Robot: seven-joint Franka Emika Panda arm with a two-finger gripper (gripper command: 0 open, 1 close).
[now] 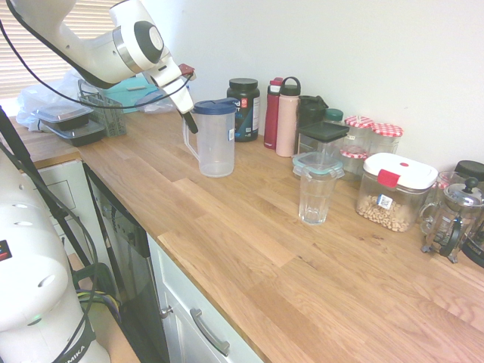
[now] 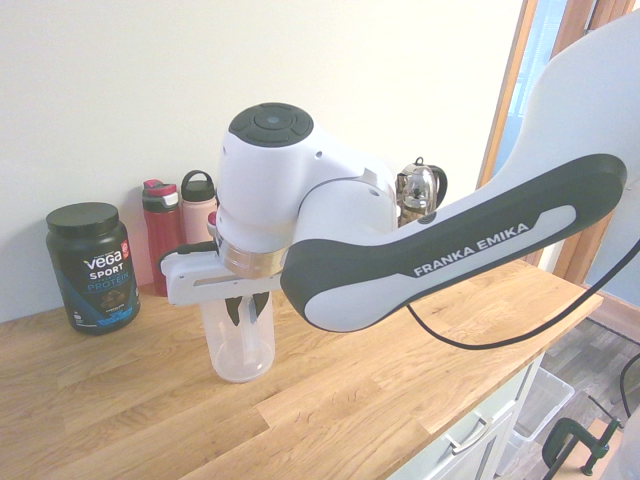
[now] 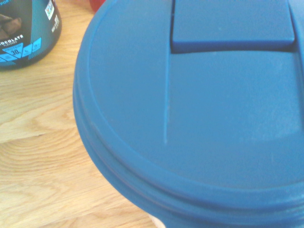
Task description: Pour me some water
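On the wooden counter (image 1: 249, 242), the clear pitcher (image 1: 215, 140) with its blue lid (image 3: 190, 109) is standing upright, and the fingers (image 1: 189, 121) are sitting at its handle side, just under the lid's rim. They are clenched hard together; from the first exterior view they appear to be pinching the handle, though whether the grip is actually bearing on it I cannot tell. The empty drinking glass (image 1: 316, 198) is waiting well apart from the fingers, farther along the counter, with the protein tub (image 1: 245, 108) and two bottles (image 1: 282, 115) standing near, beyond the pitcher.

The main risk, as I judge it, is a thin pinch on a slim handle: once lifted, the pitcher could be swinging or slipping, and tipping it could be twisting it out of the grip. The lid's flap is looking shut in the wrist view, so pouring may be yielding nothing or coming in a gush. Swinging toward the glass could also be clipping the nearby containers (image 1: 321, 144).
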